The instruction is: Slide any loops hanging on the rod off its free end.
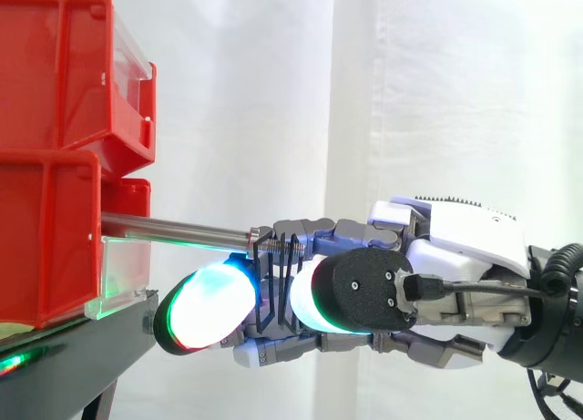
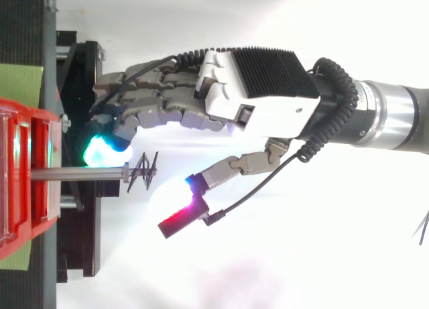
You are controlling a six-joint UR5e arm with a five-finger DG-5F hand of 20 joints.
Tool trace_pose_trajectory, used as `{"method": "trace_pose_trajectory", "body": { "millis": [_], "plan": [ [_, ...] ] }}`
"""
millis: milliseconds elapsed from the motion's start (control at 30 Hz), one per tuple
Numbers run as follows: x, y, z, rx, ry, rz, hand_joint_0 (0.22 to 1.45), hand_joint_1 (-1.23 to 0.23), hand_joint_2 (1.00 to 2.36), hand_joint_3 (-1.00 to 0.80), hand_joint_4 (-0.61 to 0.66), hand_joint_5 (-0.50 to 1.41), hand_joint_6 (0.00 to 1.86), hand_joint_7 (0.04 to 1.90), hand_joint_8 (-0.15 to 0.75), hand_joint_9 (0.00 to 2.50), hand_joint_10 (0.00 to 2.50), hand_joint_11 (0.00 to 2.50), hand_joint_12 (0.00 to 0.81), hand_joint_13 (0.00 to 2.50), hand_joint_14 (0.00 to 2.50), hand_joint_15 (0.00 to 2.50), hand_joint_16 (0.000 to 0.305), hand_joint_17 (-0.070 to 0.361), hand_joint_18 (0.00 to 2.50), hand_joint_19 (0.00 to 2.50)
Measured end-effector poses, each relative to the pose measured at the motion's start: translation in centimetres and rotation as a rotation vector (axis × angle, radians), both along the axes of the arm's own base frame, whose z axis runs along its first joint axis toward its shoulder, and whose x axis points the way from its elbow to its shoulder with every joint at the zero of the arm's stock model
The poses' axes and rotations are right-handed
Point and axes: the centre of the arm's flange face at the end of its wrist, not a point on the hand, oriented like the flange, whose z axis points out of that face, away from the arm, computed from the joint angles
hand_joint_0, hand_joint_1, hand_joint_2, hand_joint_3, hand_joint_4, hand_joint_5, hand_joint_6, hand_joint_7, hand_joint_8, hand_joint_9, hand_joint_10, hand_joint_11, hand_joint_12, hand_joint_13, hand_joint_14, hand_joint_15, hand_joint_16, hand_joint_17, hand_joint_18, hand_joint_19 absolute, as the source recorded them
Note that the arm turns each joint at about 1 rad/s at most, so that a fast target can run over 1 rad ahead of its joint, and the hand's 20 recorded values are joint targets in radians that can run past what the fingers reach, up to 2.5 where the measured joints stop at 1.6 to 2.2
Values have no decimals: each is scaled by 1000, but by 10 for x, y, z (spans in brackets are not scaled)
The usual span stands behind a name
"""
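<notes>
Before a white curtain (image 1: 428, 83), a steel rod (image 1: 173, 227) juts from red bins (image 1: 55, 101). Black wire loops (image 1: 276, 283) hang at its free end. My hand (image 1: 465, 247) straddles them, fingers straight, thumb spread wide, gripping nothing.

The side view looks level across the rod (image 1: 173, 228) from close by; the top view looks straight down, also close. Both share rod, red bins (image 1: 50, 247) and hand (image 1: 460, 247).

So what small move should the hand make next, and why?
Probably draw the hand back along the rod toward its free end. The black loops hang close to that end, and a glowing fingertip sits beside the rod, between them and the red bin, so a short pull could sweep them off.
</notes>
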Motion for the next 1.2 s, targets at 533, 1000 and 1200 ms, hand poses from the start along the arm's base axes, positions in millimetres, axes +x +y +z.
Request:
{"method": "trace_pose_trajectory", "body": {
  "millis": [533, 1000, 1200],
  "plan": [
    [-7, -5, 21, -19, 42, 6, 521, -619, 1010, -380, 259, -179, 503, 850, 266, 501, 9, 239, 380, 276, 2, 86, 58, 130, 277, 228],
    [-9, -12, 24, -23, 53, 2, 538, -636, 1012, -348, 244, -178, 503, 958, 259, 507, 9, 259, 371, 294, 2, 85, 58, 131, 353, 235],
    [-10, -19, 24, -25, 52, 2, 546, -650, 1013, -344, 230, -172, 502, 1067, 256, 511, 10, 286, 369, 304, 2, 92, 58, 130, 368, 241]
  ]
}}
